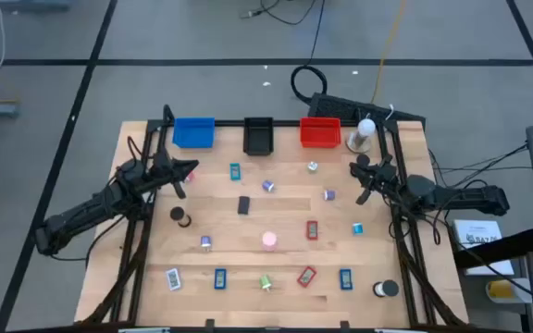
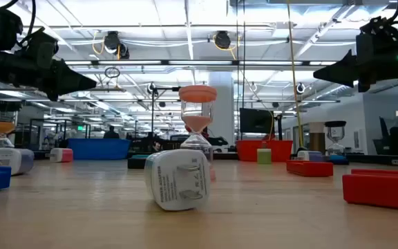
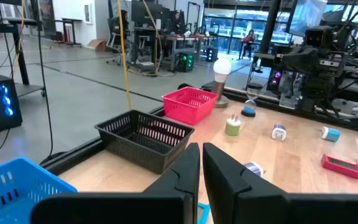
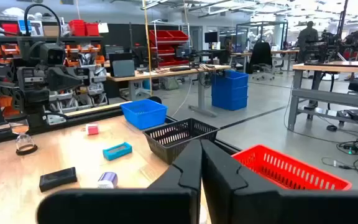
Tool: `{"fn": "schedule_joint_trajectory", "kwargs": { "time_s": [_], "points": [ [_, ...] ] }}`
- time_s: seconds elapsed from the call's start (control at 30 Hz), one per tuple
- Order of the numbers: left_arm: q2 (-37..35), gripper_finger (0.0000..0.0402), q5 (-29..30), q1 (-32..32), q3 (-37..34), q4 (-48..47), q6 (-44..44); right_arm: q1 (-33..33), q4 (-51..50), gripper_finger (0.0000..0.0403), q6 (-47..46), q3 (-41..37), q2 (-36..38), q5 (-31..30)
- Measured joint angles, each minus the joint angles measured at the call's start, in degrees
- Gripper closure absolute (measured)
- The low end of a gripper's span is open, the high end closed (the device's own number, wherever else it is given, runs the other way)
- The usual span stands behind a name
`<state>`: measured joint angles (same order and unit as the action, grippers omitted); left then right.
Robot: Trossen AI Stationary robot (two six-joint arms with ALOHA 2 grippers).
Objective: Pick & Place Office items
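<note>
Small office items lie scattered across the pale wooden slatted table [image 1: 276, 287]: a pink-capped hourglass [image 1: 270, 240] at the centre, a flat black rectangular block [image 1: 243, 205] just up from it, a flat red rectangular case [image 1: 312, 230] to its right, a teal flat tag [image 1: 235, 171] nearer the baskets, and a little purple cylinder [image 1: 267, 186] between them. Along the near edge sit a white flat case, a blue flat case [image 1: 220, 278], a small green cylinder [image 1: 266, 282] and a black-capped hourglass.

At the far edge, three mesh plastic baskets stand in a row: the blue basket [image 1: 193, 132], the black basket [image 1: 259, 136], the red basket [image 1: 320, 132]. Beside the red one stands a white ball-topped stand [image 1: 365, 130].

The left gripper [image 1: 179, 181] hangs over the table's left side, near the blue basket, fingers pinched together, nothing between them. The right gripper [image 1: 363, 185] hovers over the right side, below the white stand, fingers likewise closed and empty.
</note>
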<state>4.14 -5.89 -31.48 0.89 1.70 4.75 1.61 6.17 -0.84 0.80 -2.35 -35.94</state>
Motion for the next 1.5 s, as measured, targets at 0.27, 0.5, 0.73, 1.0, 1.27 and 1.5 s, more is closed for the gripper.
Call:
{"fn": "schedule_joint_trajectory", "kwargs": {
  "time_s": [0.27, 0.5, 0.73, 1.0, 1.27, 1.5],
  "points": [
    [0.0, 0.0376, 0.0, 0.0, 0.0, 0.0, 0.0, 0.0, 0.0, 0.0403, 0.0, 0.0, 0.0, 0.0],
    [0.0, 0.0376, 0.0, 0.0, 0.0, 0.0, 0.0, 0.0, 0.0, 0.0403, 0.0, 0.0, 0.0, 0.0],
    [0.0, 0.0376, 0.0, 0.0, 0.0, 0.0, 0.0, 0.0, 0.0, 0.0403, 0.0, 0.0, 0.0, 0.0],
    [0.0, 0.0376, 0.0, 0.0, 0.0, 0.0, 0.0, 0.0, 0.0, 0.0403, 0.0, 0.0, 0.0, 0.0],
    [0.0, 0.0376, 0.0, 0.0, 0.0, 0.0, 0.0, 0.0, 0.0, 0.0403, 0.0, 0.0, 0.0, 0.0],
    [0.0, 0.0376, 0.0, 0.0, 0.0, 0.0, 0.0, 0.0, 0.0, 0.0403, 0.0, 0.0, 0.0, 0.0]
  ]
}}
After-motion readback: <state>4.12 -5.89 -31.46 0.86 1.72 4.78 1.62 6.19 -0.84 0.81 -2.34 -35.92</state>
